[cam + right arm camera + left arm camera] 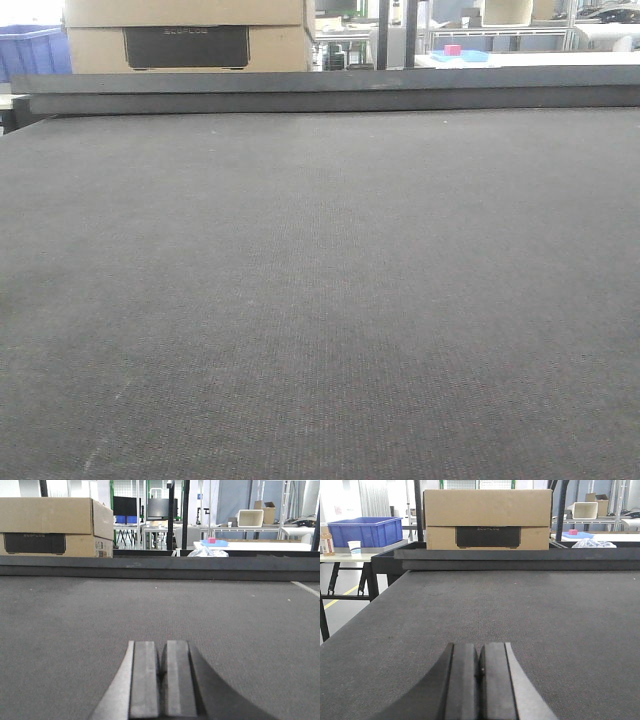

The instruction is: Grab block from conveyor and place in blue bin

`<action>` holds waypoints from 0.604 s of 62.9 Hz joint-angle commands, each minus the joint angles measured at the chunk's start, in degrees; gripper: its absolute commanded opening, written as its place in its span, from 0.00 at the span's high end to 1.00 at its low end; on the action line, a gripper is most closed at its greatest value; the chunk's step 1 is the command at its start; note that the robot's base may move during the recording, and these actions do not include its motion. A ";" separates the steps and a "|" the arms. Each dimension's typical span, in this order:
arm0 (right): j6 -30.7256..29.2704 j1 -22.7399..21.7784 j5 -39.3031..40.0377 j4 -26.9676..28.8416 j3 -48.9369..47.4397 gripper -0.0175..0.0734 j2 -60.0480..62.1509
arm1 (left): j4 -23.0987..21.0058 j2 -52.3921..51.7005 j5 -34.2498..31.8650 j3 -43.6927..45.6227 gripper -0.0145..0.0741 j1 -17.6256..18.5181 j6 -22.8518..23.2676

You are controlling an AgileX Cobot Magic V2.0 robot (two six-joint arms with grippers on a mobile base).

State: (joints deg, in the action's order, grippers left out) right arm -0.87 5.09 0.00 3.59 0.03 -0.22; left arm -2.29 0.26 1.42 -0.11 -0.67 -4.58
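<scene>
Fingers together on left hand (480,680) and right hand (162,680), low over conveyor (320,300); rail (330,92) along far edge, blue bin (365,531) beyond, left.

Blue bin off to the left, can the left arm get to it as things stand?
Probably not from here: the left end effector sits shut, low over the conveyor, and the blue bin stands on a separate table past the belt's corner.

Dark grey woven conveyor (320,300), flat and wide; raised rail (330,92) runs along its far edge.
</scene>
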 commanded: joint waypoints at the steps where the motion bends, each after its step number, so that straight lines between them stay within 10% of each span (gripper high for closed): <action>1: -0.13 -0.15 4.17 -0.02 -0.03 0.99 0.22 | -0.05 -0.26 -2.04 0.11 0.96 -0.30 0.24; 24: -0.13 -0.15 30.32 -0.02 -0.03 0.99 0.22 | -2.79 -0.26 -27.36 0.11 0.96 -0.30 0.24; 38: -0.13 -0.15 31.35 -0.02 -4.91 0.99 0.22 | -2.55 -0.26 -22.26 6.53 0.96 -0.30 0.24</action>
State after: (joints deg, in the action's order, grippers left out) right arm -0.87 5.09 29.89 3.59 -1.80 0.00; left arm -4.86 0.13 -21.54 3.41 -0.67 -4.58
